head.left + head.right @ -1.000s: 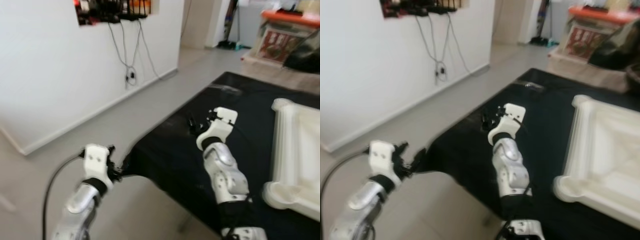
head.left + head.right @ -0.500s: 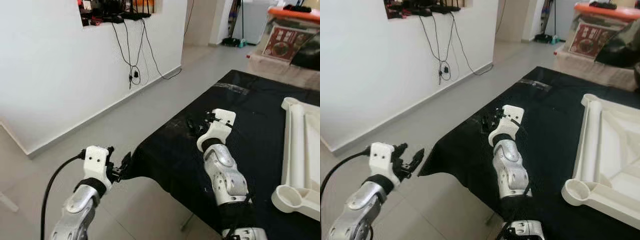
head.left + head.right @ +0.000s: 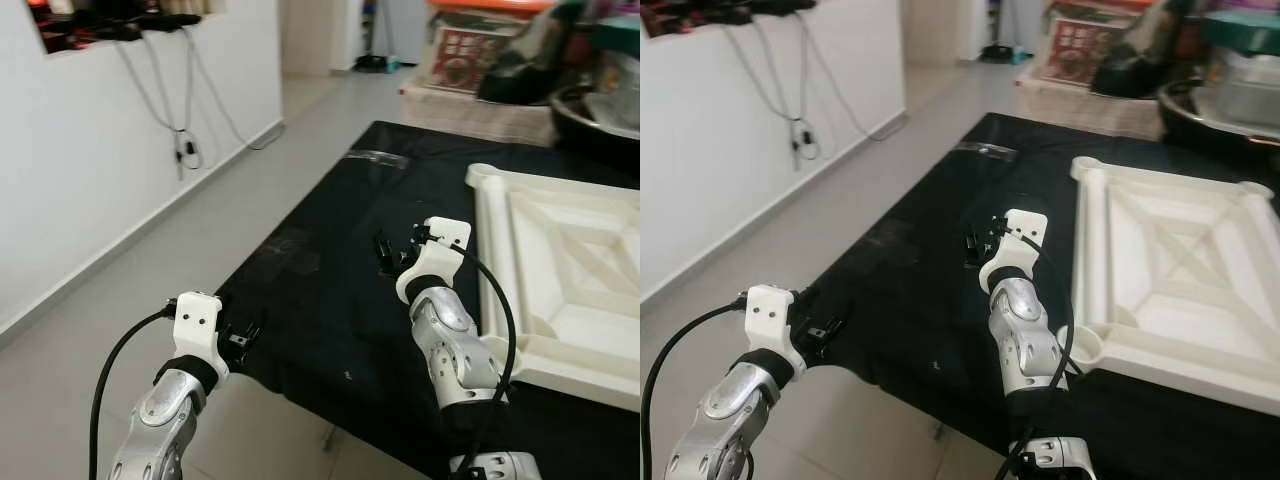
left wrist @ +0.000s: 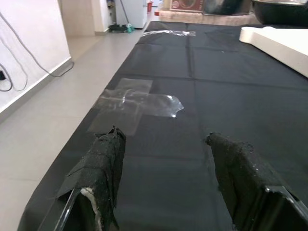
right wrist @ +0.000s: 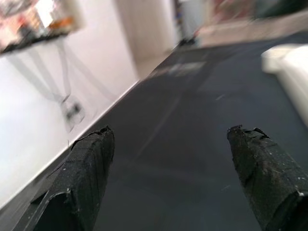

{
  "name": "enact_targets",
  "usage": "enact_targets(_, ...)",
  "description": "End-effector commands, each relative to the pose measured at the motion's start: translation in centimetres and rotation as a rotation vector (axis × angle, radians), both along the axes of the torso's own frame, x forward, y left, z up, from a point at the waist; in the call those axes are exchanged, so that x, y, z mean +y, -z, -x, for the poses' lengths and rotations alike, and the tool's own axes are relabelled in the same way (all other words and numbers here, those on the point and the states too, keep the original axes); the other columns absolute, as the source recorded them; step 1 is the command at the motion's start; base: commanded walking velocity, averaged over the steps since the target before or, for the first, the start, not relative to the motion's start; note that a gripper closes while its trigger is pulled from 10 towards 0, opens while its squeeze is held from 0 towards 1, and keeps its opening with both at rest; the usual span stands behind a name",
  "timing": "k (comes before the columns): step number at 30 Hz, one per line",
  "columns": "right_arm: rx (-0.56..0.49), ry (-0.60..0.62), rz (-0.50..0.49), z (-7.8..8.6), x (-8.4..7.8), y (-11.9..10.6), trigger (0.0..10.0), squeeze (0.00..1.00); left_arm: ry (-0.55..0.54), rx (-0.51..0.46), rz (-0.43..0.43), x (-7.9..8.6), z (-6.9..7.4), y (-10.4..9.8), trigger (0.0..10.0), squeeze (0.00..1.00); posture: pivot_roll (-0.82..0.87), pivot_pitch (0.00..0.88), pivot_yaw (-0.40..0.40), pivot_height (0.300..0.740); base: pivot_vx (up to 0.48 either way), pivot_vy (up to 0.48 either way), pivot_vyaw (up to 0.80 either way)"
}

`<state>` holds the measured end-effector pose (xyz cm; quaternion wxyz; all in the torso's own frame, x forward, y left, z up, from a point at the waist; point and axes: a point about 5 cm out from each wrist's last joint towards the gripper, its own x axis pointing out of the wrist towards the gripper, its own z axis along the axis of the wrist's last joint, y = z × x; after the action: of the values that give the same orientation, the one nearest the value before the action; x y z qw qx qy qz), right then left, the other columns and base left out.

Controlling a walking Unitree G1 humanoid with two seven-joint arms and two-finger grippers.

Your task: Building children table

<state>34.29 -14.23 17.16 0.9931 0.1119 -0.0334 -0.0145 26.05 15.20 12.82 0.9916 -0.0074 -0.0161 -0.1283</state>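
The white tabletop (image 3: 560, 270) ran off the right edge; clutter (image 3: 520, 60) behind the bench (image 3: 330, 250) was blurred.

Left gripper (image 3: 243, 336) and right gripper (image 3: 392, 254) both gape, arms outstretched.

Even, bright daylight is seen throughout; glare is caught on clear tape (image 4: 139, 102) stuck to the black tabletop (image 4: 231, 86), and the right wrist view is blurred.
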Motion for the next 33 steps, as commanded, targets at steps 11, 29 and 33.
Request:
enact_targets(11, -0.239, 0.166, 0.04, 1.1, -2.4, -3.8, 10.0, 0.0, -0.029, -0.029, -0.013, 0.1, 0.0, -0.3, 10.0, 0.0, 0.03, 0.0, -0.029, 0.74, 0.0, 0.0, -0.8)
enact_targets(29, -0.124, 0.15, 0.144, 2.0, -2.6, -1.4, 10.0, 0.0, -0.046, -0.031, -0.016, 0.0, -0.1, -0.2, 10.0, 0.0, 0.01, 0.0, -0.03, 0.74, 0.0, 0.0, -0.8)
enact_targets(33, -0.12, 0.164, 0.151, 2.1, -2.8, -1.3, 10.0, 0.0, -0.048, -0.029, -0.016, 0.0, 0.0, -0.1, 10.0, 0.0, 0.01, 0.0, -0.029, 0.74, 0.0, 0.0, -0.8)
